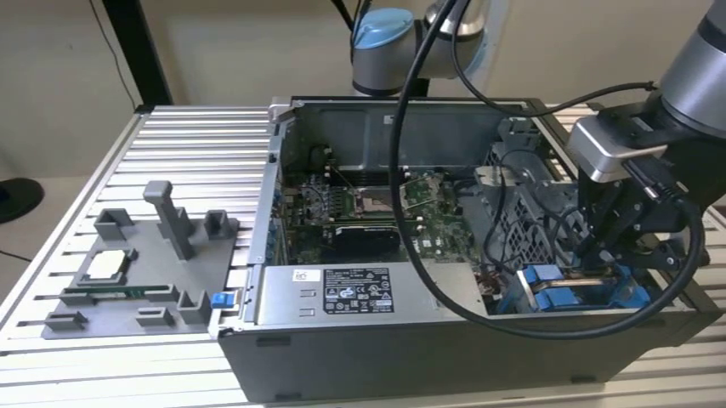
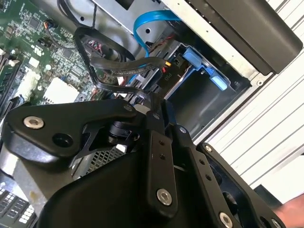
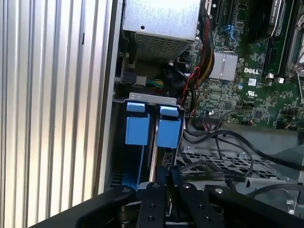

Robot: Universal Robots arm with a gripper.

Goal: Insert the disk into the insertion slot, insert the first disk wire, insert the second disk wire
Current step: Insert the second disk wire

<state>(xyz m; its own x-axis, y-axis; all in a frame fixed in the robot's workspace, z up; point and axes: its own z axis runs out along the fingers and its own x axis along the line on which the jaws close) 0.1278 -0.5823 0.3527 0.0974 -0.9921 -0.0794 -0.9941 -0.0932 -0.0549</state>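
Gripper (image 1: pixel 601 255) is low over the slot (image 3: pixel 152 126) — fingers are closed. The disk is likely rigid, shock-sensitive — grip its edges.

The arm (image 1: pixel 692 59) comes in from the exterior view's right, its grey upper link sloping down to a silver wrist block (image 1: pixel 613 144). Below the wrist the black pincer (image 1: pixel 601 255) points straight down, low on the near right of the scene. A thick black cable (image 1: pixel 414 212) loops from the arm's far joint (image 1: pixel 380 42) round to the wrist. In both wrist views the pincer's black linkage (image 2: pixel 156 156) (image 3: pixel 166 199) shows with the fingers drawn close together.
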